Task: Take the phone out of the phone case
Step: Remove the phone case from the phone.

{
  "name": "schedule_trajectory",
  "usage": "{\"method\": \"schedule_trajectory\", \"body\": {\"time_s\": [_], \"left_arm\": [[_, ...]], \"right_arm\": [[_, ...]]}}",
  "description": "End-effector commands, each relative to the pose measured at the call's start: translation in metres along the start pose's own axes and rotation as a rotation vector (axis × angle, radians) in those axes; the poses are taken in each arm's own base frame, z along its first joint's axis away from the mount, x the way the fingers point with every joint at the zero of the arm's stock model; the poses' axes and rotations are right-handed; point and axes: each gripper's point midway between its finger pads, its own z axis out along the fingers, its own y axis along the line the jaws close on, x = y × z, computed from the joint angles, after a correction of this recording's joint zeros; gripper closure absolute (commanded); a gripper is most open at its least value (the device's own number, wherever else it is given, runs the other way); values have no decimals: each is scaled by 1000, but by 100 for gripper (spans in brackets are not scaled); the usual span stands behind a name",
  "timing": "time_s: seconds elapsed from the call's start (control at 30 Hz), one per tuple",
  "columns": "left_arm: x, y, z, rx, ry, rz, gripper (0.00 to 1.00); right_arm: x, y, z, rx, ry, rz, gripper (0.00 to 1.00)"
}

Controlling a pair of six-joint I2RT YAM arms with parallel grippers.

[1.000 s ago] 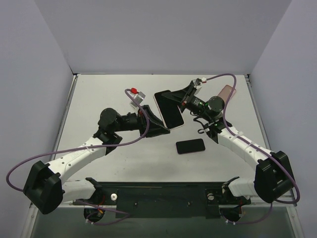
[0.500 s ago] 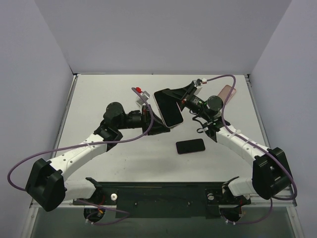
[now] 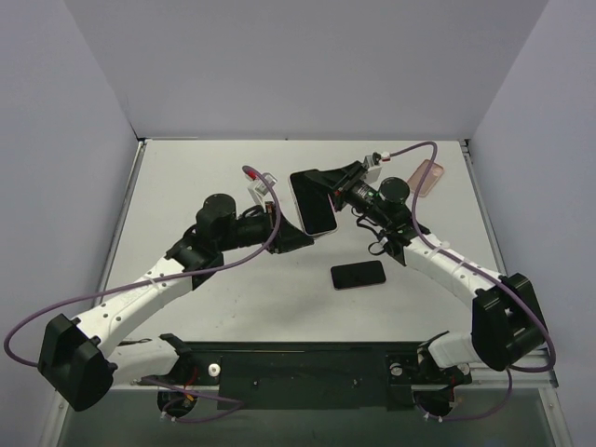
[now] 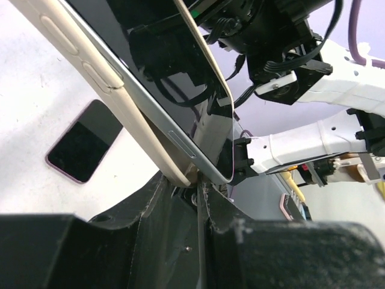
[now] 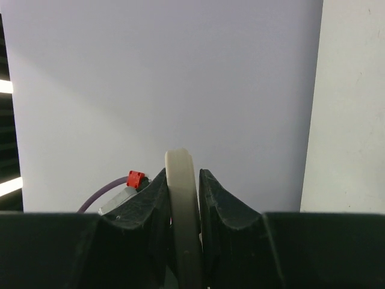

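Cased phone [image 3: 313, 202] held aloft, prising step in hand
Left gripper [image 4: 198, 188] clamps its lower end, right gripper [image 3: 328, 183] clamps its upper end; next, peel the case rim off a corner

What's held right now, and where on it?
The cased phone: left gripper pinches its near end, right gripper pinches the edge at its far end.
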Motion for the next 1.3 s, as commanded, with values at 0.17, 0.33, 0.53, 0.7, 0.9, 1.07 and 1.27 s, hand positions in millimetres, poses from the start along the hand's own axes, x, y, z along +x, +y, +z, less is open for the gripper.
{"method": "schedule_trajectory", "body": {"time_s": [0.17,0.33,0.53,0.7,0.9,1.07,1.27], "left_arm": [[-18,18,2,-57,-77,-61,65],[-14,2,-12,29,-74,-10,47],[-26,-31,-29,140,-92,14,42],[-58,-101,-53,379,-165,-47,38],[-70,-107,-43,428,-133,-347,35],[-68,-102,-36,468,-142,-468,35],[-53,-94,-22,413,-114,-484,36]], "right_arm": [[6,85,-26,-276,26,1,100],[-15,82,-31,-282,-21,27,100],[-19,80,-32,-219,-60,-88,100],[-25,57,-33,-73,-106,-202,100],[-30,52,-36,-51,-146,-198,100],[-33,50,-37,-45,-164,-200,100],[-36,53,-39,-48,-183,-207,100]]}}
